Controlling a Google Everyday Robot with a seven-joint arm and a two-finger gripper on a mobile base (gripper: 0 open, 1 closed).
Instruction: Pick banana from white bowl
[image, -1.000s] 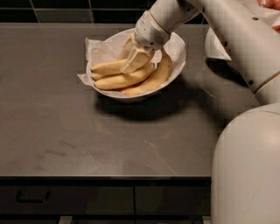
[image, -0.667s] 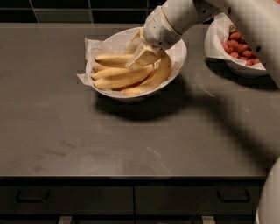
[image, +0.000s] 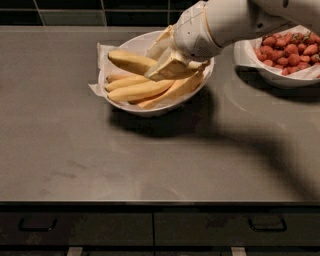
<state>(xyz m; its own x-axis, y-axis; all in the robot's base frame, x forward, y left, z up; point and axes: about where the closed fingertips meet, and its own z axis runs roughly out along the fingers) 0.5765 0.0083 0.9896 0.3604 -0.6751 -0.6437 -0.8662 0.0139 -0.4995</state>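
Banana (image: 131, 61): yellow, curved, topmost in paper-lined white bowl (image: 150, 109), rt end under gripper (image: 167, 69) at bowl ctr.

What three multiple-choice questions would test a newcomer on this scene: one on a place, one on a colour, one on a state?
1. Where is the gripper?
A. on the floor
B. at the bananas in the white bowl
C. inside a drawer

2. What colour is the fruit in the right-hand bowl?
A. green
B. red
C. blue

3. In what state are the bananas?
A. sliced
B. mashed
C. whole

Answers:
1 B, the gripper sits right on the top banana in the white bowl.
2 B, that bowl holds red strawberries.
3 C, each banana lies uncut in its yellow skin.
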